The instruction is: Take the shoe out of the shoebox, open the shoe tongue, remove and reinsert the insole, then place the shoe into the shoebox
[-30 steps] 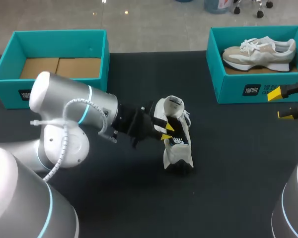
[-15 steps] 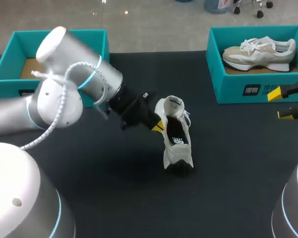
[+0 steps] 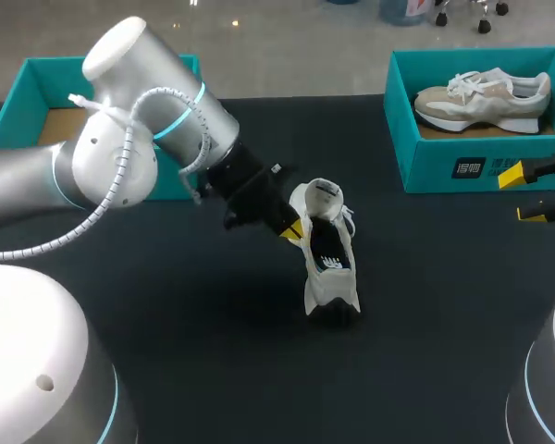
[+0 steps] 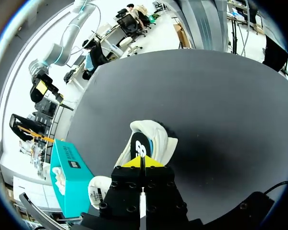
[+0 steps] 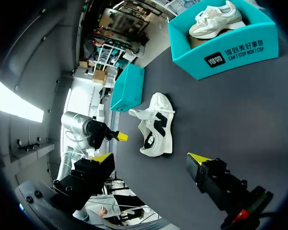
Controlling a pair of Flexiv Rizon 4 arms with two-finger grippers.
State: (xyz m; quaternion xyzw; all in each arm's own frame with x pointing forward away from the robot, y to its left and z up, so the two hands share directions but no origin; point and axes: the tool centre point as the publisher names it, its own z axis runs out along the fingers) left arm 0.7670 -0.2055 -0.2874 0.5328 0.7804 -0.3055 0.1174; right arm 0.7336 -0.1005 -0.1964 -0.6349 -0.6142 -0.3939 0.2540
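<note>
The white sneaker (image 3: 331, 268) lies mid-table (image 3: 444, 305), its long axis running front to back; the left gripper (image 3: 293, 229), fingers pressed together and empty, sits just beside its far end; the right gripper (image 3: 523, 194), fingers spread, hangs well apart.

Shoe (image 3: 328, 250) lies mid-table (image 3: 425, 324), w/ L gripper (image 3: 293, 231) just left of it. Left box (image 3: 111, 69) sits at far-left corner, behind L arm. Right box (image 3: 472, 166) at far right holds 2nd shoe (image 3: 481, 97); R gripper (image 3: 523, 194) is just in front of it.
</note>
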